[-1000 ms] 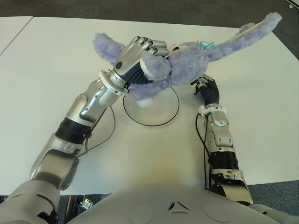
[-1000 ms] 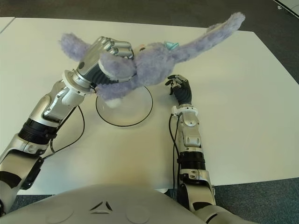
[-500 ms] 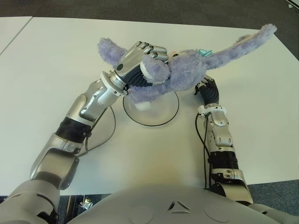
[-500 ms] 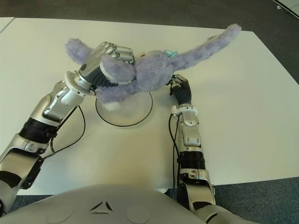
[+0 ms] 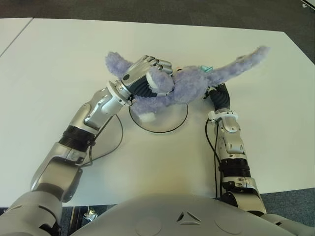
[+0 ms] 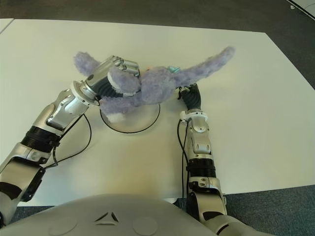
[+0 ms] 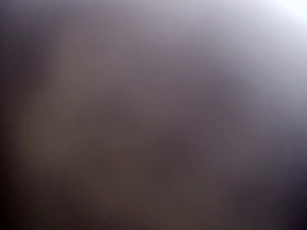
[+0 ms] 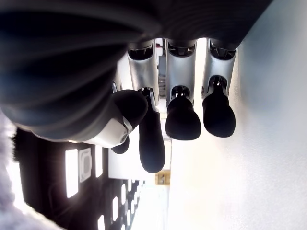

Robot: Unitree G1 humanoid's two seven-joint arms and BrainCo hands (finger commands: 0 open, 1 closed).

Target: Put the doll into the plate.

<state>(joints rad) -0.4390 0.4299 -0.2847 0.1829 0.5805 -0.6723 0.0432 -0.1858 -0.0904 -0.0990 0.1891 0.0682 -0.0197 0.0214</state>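
1 doll point(image 5: 192, 83) in left hand point(image 5: 145, 76) | 1 plate point(image 5: 167, 123) | right hand point(image 5: 220, 96) empty

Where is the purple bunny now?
The doll is in the left hand, just above the plate, mid-table; its long ear reaches over the right hand.

I see a fuzzy lilac plush doll point(image 5: 189, 84), clear glossy plate point(image 5: 170, 120) with dark rim, matt white smooth bench point(image 5: 59, 64), brushed silvery metal left hand point(image 5: 145, 73), black rubbery fingertips point(image 8: 182, 120) on my right hand point(image 5: 219, 96)
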